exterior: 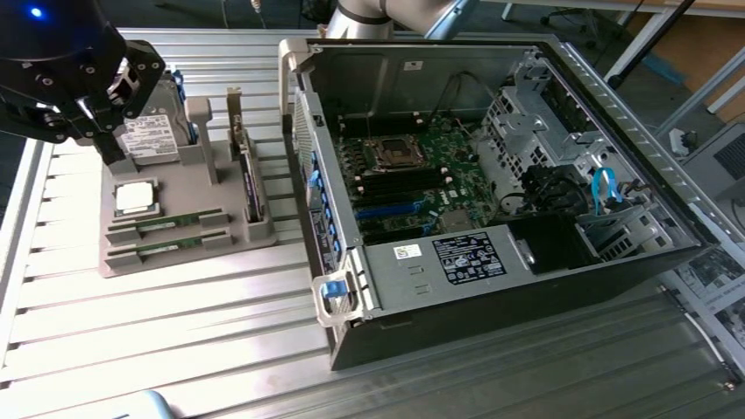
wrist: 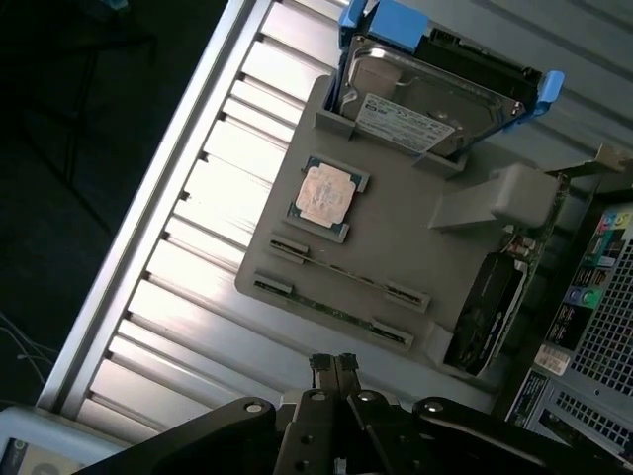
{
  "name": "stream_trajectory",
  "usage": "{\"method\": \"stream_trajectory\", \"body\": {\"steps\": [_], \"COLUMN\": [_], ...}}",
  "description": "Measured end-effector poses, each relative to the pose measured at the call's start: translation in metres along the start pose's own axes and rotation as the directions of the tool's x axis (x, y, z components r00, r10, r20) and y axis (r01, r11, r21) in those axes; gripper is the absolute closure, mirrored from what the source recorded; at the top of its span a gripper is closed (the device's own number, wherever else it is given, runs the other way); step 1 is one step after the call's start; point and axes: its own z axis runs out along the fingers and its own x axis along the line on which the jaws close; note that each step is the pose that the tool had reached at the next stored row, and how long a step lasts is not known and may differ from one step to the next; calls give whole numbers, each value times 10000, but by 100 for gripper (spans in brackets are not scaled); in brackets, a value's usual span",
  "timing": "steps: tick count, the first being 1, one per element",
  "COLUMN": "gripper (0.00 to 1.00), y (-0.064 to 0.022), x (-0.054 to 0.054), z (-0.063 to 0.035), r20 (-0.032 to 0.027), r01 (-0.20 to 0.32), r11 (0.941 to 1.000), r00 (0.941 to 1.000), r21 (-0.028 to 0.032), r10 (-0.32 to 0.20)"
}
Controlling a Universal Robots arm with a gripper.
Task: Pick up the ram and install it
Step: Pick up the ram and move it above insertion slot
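Hovering above the grey tray (exterior: 227,237) on the exterior view's left, the gripper (exterior: 113,150) (fingers together, empty) should centre squarely over the ram (exterior: 163,223).

On the table (exterior: 174,340), a holder (exterior: 233,244) sits to the exterior view's left of the computer case (exterior: 466,297), carrying two ram sticks (exterior: 163,224), then the processor (exterior: 135,197), then the hard drive (exterior: 152,138).

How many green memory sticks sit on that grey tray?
2. The first stick lies beside the square chip; the second stick just beyond, along the tray edge. More may be hidden.
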Motion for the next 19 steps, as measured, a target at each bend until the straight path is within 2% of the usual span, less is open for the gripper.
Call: {"method": "stream_trajectory", "body": {"steps": [19], "gripper": [89], "y": [0], "x": [0], "z": [2], "r20": [-43], "r01": [1004], "r11": [9949], "r00": [9949], "r21": [-27], "r10": [-1004]}}
